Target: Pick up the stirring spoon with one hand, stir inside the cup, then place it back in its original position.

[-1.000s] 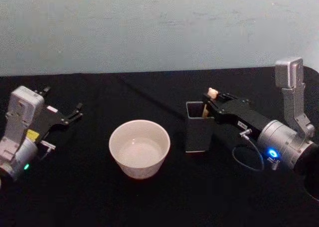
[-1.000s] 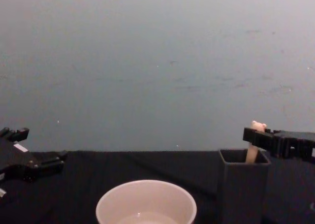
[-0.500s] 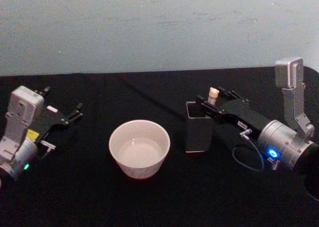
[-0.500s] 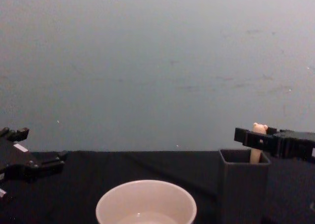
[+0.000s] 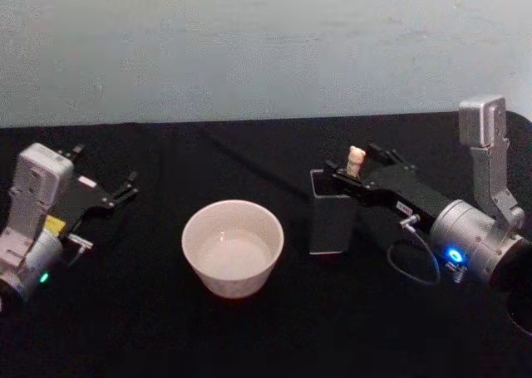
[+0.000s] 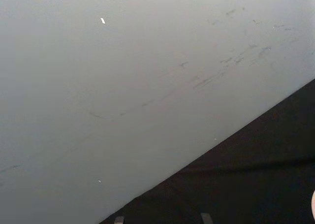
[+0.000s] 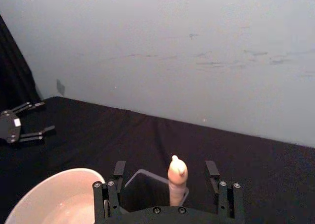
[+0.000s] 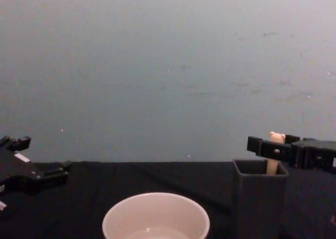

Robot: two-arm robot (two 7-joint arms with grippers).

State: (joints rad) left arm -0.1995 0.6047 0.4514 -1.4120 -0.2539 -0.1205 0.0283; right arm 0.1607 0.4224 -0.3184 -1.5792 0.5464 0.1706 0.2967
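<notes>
**One light spoon, one narrow holder, jaws spread round the handle**

One end effector is at work: my right end effector (image 5: 356, 177) reaches over the dark grey holder (image 5: 332, 213) with its fingers spread, one on each side of the stirring spoon (image 5: 356, 159). From the right wrist view the beige handle (image 7: 176, 180) stands upright between the two black fingers (image 7: 109, 192) with a gap on both sides, so I read it as open and no longer gripping. The spoon's bowl and neck are down inside the holder, hidden from me.

I expect the spoon to be light and stiff. The handle looks smooth and rounded, so it could slip or swivel in a loose pinch. I would take it on the straight part just below the bear head, squarely across, then lift straight up, since the holder's walls are close around it and a sideways pull could drag or tip the holder.

The cup (image 5: 233, 246) sits on the black desk (image 5: 249, 336) just beside the holder, towards my left; it is wide and thick-rimmed, an easy target. It may hold a little liquid, though I cannot be sure.

My left end effector (image 5: 106, 197) is parked, open, well apart at the far left.
</notes>
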